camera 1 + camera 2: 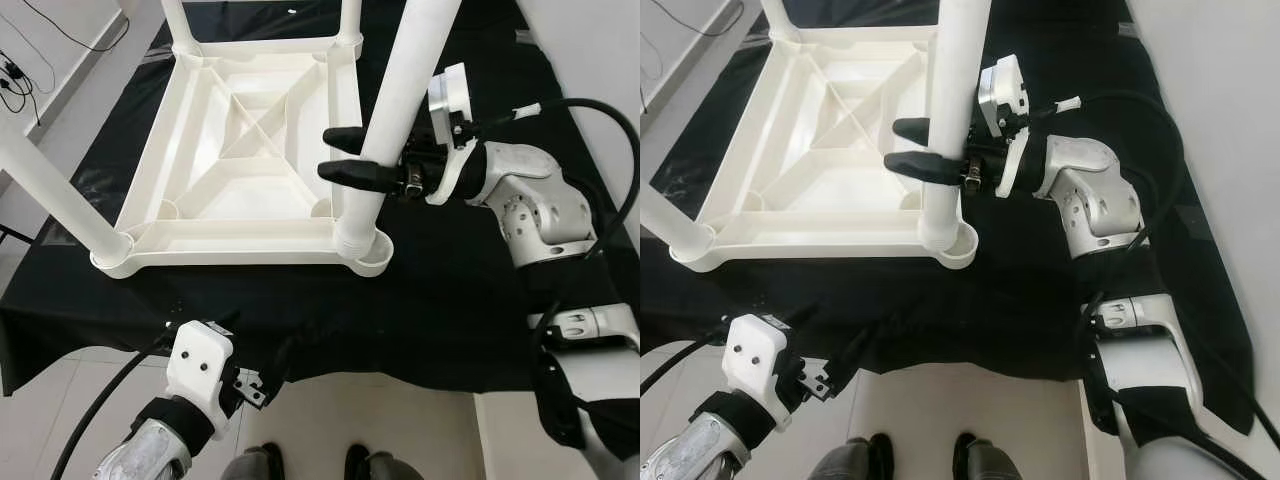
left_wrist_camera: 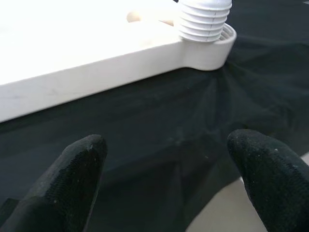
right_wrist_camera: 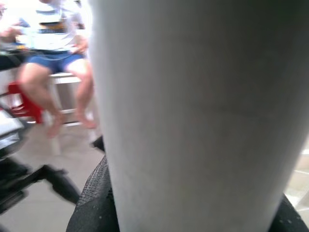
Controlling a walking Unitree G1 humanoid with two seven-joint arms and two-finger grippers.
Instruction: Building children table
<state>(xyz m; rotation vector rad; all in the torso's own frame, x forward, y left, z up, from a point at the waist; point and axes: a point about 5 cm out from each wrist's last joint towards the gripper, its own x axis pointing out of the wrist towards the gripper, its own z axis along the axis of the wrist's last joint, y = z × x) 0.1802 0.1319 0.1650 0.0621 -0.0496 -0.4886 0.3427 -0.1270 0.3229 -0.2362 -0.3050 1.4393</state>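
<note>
— Why grip the leg (image 1: 400, 100) there?
— My right gripper (image 1: 350, 155) jaws clamp it upright in the upturned table's (image 1: 250, 150) near right socket; left gripper (image 2: 169, 159), jaws spread empty, idles off the cloth's (image 1: 450, 300) near edge

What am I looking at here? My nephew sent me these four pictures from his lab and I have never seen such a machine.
It is a humanoid robot putting together a white plastic children's table. The two wide pictures come from a pair of cameras on its head, looking down. The tabletop lies upside down on a black cloth, with legs standing up from its corners.

The other two pictures come from cameras on its wrists. The right gripper, two long black fingers on a silver arm, is closed around the near right leg, whose threaded foot sits in the corner socket. Its wrist camera sees that leg up close, with a seated person blurred behind.

The left gripper is open and holds nothing, low at the cloth's near edge, facing the table.
</note>
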